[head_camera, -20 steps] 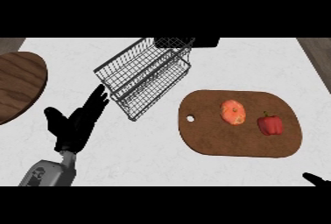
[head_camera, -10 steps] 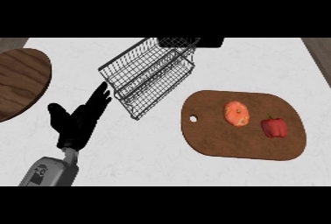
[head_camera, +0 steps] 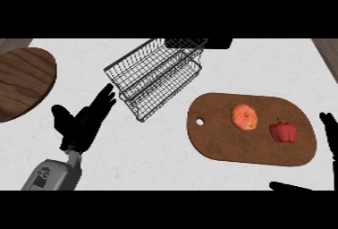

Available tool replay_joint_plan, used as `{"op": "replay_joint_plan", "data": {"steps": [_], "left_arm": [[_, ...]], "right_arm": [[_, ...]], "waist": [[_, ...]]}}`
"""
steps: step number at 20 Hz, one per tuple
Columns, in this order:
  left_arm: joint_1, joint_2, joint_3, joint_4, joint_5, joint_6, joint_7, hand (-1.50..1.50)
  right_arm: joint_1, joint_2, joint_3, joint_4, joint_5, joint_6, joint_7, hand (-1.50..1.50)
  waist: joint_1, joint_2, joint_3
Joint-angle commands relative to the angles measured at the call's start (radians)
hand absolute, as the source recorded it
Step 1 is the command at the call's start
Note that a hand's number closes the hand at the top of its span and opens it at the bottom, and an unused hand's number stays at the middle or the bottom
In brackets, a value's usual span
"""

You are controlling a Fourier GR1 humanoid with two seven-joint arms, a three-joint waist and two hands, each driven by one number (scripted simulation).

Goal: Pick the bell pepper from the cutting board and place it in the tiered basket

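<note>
A red bell pepper (head_camera: 283, 132) lies on the cutting board (head_camera: 218, 143). The right hand (head_camera: 328, 129) hovers beside it, fingers spread, empty. The left hand (head_camera: 82, 123) rests open near the tiered basket (head_camera: 153, 74).

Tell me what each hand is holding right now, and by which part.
Nothing is held. The left hand is open over the counter; the right hand only edges in beside the untouched bell pepper.

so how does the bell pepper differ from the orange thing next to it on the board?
Colour: the bell pepper is solid red with a small dark stem on top; the orange item is orange with paler mottling and no stem showing. Shape: the pepper is blocky, the orange item a rounded oval. Position: the pepper sits nearer the board's right end, the orange item nearer its middle. Both lie on the cutting board, apart, with no hand touching them.
</note>
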State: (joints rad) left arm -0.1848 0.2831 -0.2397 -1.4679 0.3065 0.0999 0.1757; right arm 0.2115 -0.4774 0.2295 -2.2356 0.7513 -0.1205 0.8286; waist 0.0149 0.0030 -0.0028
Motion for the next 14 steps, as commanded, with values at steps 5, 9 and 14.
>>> {"op": "replay_joint_plan", "data": {"steps": [5,9,14], "left_arm": [[-0.012,-0.013,0.067,0.001,-0.012,-0.04,0.027,0.0],[-0.012,-0.069,0.069,0.075,-0.059,-0.045,-0.039,0.0],[0.044,-0.052,0.08,-0.058,-0.058,-0.065,0.05,0.0]], "right_arm": [[-0.1,0.155,0.138,0.1,0.167,0.088,0.133,-1.5],[-0.08,0.197,0.141,0.19,0.19,0.065,0.074,-1.5],[-0.092,0.191,0.021,0.266,0.172,0.029,-0.011,-1.5]], "waist": [[-0.015,-0.003,0.003],[-0.018,-0.003,0.003],[-0.014,-0.004,0.003]]}}
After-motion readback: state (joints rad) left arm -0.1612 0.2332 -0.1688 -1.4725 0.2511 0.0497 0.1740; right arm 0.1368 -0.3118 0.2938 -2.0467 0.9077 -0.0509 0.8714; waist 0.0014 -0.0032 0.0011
